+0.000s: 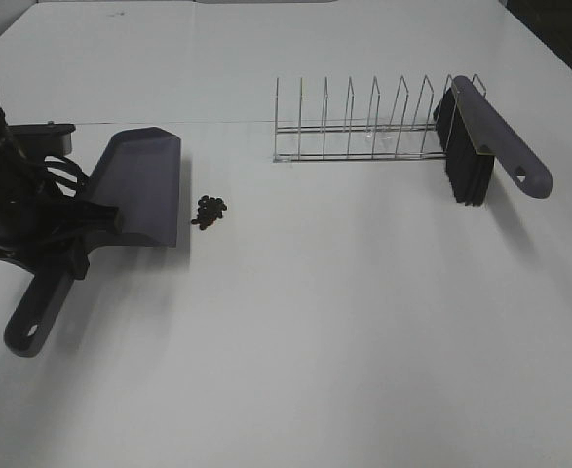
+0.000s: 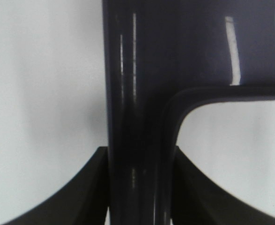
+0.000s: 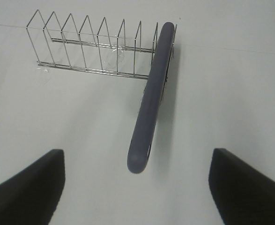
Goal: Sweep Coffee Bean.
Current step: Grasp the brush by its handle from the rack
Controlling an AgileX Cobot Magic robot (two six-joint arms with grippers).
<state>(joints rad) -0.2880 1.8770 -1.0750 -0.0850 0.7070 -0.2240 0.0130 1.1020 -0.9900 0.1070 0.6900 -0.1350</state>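
Observation:
The coffee beans (image 1: pixel 209 211) lie in a small dark cluster on the white table, just right of the grey-purple dustpan (image 1: pixel 141 185). The dustpan's open lip faces the beans. My left gripper (image 1: pixel 68 239) is shut on the dustpan's handle (image 2: pixel 137 140), with a finger (image 2: pixel 88 192) on each side. The brush (image 1: pixel 495 146) leans in the right end of the wire rack (image 1: pixel 363 127), black bristles down. In the right wrist view my right gripper (image 3: pixel 137 192) is open and empty, a short way from the end of the brush handle (image 3: pixel 149 112). It is out of the exterior view.
The wire rack (image 3: pixel 95 47) stands at the back right of the white table (image 1: pixel 344 331). The dustpan handle's end (image 1: pixel 30 330) points to the front left. The table's dark far-right edge (image 1: pixel 558 49) runs diagonally.

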